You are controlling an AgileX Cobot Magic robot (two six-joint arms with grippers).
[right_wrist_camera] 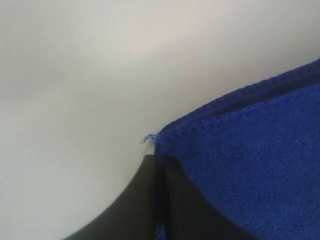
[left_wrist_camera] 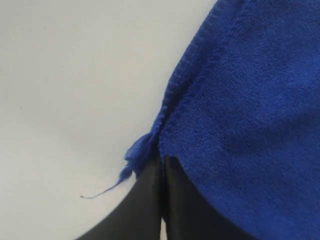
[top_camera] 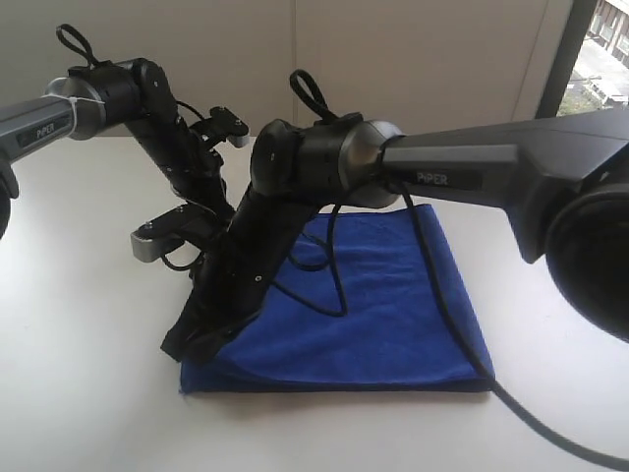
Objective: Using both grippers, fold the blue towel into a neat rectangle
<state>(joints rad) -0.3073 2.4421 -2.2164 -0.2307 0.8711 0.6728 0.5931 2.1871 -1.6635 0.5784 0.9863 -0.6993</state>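
Right arm (top_camera: 472,172), black and jointed, nearest the lens: reaches across the deep royal-blue microfibre towel (top_camera: 393,305), which lies flat and doubled on the white table (top_camera: 79,393); its right gripper (right_wrist_camera: 160,159) is clamped on the towel's near-left corner. Left gripper (left_wrist_camera: 162,161): pinched tight on a frayed corner at the towel's left edge, behind the right arm. Risks: either shallow bite may shed a layer on lifting, skewing the edges; the black cable (top_camera: 442,295) draped over the towel could drag and rumple it.

The blue towel (top_camera: 393,315) is soft, fuzzy cloth with stitched edges. The table (top_camera: 79,393) looks smooth and matt.
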